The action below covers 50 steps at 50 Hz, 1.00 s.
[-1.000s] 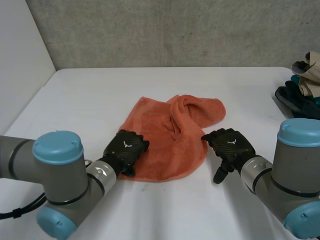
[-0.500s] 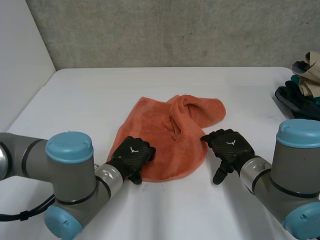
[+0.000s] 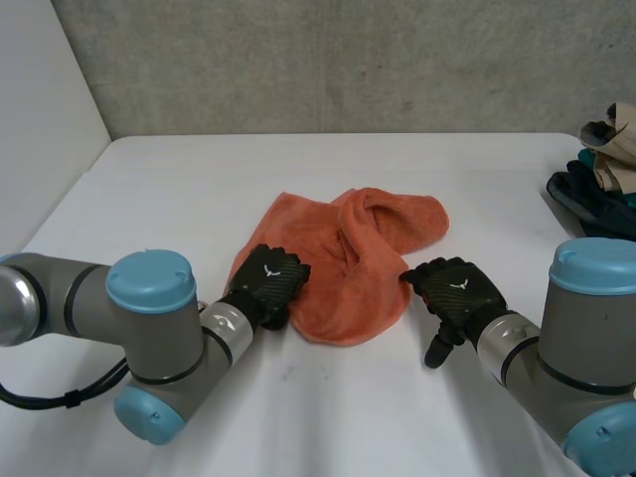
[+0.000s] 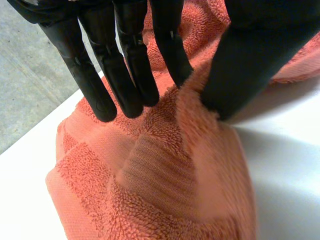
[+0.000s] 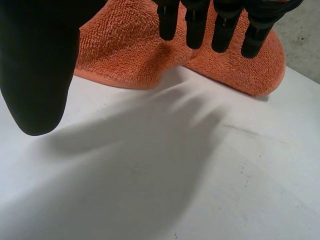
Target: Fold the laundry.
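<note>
An orange towel lies crumpled in the middle of the white table, its far right part folded over. My left hand is at the towel's near left corner. Under that hand the towel rises in a ridge pinched between the fingers and the thumb. My right hand rests on the table at the towel's near right edge. Its straight fingers reach over the towel's edge, with the thumb held apart and nothing held.
A pile of dark and beige clothes sits at the table's far right edge. A grey wall runs behind the table. Bare table lies in front of both hands.
My left hand has slid right onto the towel's near left corner and closed its fingers on it, bunching the near edge inward. The right hand has stayed put.
</note>
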{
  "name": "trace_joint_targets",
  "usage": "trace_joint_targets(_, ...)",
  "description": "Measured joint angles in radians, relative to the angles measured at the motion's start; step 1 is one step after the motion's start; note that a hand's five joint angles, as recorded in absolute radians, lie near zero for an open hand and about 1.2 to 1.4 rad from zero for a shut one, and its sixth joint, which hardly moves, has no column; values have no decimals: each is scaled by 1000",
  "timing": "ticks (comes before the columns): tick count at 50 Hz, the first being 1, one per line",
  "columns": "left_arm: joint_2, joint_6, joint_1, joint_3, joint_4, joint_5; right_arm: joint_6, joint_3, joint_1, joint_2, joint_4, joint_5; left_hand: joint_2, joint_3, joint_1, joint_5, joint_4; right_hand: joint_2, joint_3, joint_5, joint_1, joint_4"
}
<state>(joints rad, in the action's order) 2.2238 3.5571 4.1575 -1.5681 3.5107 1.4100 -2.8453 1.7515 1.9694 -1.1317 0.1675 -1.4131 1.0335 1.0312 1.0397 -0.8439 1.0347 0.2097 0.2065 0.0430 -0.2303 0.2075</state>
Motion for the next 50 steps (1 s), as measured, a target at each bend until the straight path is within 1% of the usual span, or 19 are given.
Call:
trace_joint_targets(1,1,0,0,1,0,0,0,0,0,0,0,0,0,0,0,0,0,0,0,0,0,0)
trace_joint_targets(2,3,1,0,5,0,1,-1,-1,0,0,0,-1,74,74,66,-73,75,0,0,0,0,0)
trace_joint_targets(4,4,4,1,9,0,3,-2,-2,0,0,1,-3,140,138,88,-120,142,0,0,0,0,0)
trace_joint_targets(8,-6,9,1,12,-3,19,-16,-14,-1,3,4,-10,159,157,88,-121,160,0,0,0,0,0)
trace_joint_targets(12,-85,10,2,-4,-8,49,-62,-57,1,26,13,-18,159,157,88,-121,160,0,0,0,0,0)
trace_joint_targets(17,-223,3,-3,-53,-10,67,-159,-180,5,113,7,-17,159,157,88,-121,160,0,0,0,0,0)
trace_joint_targets(24,-331,-13,-18,-97,-14,73,-226,-379,47,275,-23,-17,159,157,88,-121,160,0,0,0,0,0)
trace_joint_targets(26,-345,-17,-25,-103,-15,74,-234,-440,67,326,-28,-16,159,157,88,-121,161,226,227,205,-207,224)
trace_joint_targets(27,-352,-19,-29,-105,-15,75,-236,-460,74,342,-30,-16,159,157,88,-121,161,409,403,395,-377,400)
trace_joint_targets(28,-364,-21,-34,-107,-16,76,-238,-482,81,359,-30,-15,159,157,88,-121,161,665,647,635,-598,643)
trace_joint_targets(29,-369,-22,-36,-108,-16,76,-238,-487,83,362,-31,-15,159,157,88,-121,161,749,726,714,-667,724)
trace_joint_targets(30,-382,-24,-39,-108,-16,76,-239,-500,88,367,-31,-15,159,157,88,-121,161,908,891,866,-811,890)
trace_joint_targets(32,-401,-30,-43,-108,-16,77,-239,-505,89,359,-31,-17,159,157,88,-121,161,952,963,923,-833,965)
trace_joint_targets(35,-460,-53,-45,-105,-16,77,-232,-485,81,275,-29,-29,159,157,88,-121,161,952,972,925,-833,985)
trace_joint_targets(40,-579,-105,-42,-98,-15,78,-165,-456,22,46,-33,-37,159,159,88,-121,161,952,973,925,-833,987)
trace_joint_targets(41,-591,-109,-41,-98,-15,78,-153,-456,15,24,-34,-38,159,159,88,-121,161,952,973,925,-833,987)
trace_joint_targets(44,-660,-132,-37,-99,-16,78,-53,-480,-27,-89,-53,-38,159,159,88,-121,162,952,979,927,-833,987)
trace_joint_targets(47,-692,-141,-34,-103,-17,78,16,-520,-41,-122,-71,-38,159,159,88,-121,164,952,980,928,-833,987)
trace_joint_targets(50,-710,-145,-30,-112,-25,78,76,-591,-35,-95,-90,-31,159,159,88,-121,165,952,980,928,-833,987)
